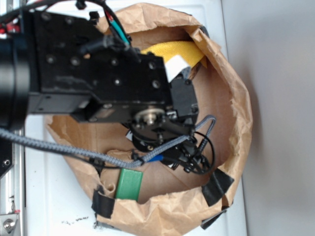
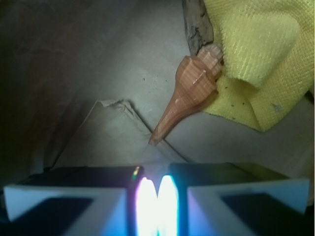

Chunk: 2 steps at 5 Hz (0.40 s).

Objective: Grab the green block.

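Note:
The green block (image 1: 129, 184) is a small flat rectangle lying inside the brown paper ring, against its near wall at the lower left. It does not show in the wrist view. My gripper (image 2: 156, 189) looks down at the paper floor with its two pads pressed together and nothing between them. In the exterior view the fingers are hidden beneath the black arm (image 1: 98, 69). The wrist housing (image 1: 165, 140) hangs up and to the right of the block, apart from it.
A brown spiral shell (image 2: 189, 93) lies ahead of the gripper, touching a yellow cloth (image 2: 256, 54) at the upper right. The crumpled paper ring (image 1: 238, 103) walls in the area, patched with black tape (image 1: 216, 187). A raised paper fold (image 2: 113, 123) lies left of the shell.

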### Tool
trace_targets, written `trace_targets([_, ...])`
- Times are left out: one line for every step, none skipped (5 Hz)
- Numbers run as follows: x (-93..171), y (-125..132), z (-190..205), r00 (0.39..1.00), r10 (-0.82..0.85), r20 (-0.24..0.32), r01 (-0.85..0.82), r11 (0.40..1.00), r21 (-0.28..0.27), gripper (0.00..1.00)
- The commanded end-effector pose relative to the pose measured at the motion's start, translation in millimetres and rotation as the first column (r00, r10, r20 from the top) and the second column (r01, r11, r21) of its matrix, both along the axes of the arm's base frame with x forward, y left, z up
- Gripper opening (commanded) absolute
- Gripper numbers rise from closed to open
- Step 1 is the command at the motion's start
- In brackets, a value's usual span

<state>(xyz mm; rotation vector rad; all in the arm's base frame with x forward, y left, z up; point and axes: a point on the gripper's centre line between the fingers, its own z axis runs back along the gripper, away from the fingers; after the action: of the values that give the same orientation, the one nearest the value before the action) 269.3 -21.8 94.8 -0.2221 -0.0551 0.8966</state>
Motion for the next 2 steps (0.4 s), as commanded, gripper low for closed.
trace_targets([-24, 0, -13, 0.996, -0.085, -0.002, 0.085, 0.995, 0.058, 1.00])
trace_targets([-35, -6, -19, 0.993, -0.114, -0.026, 0.116, 0.990, 0.077, 1.00])
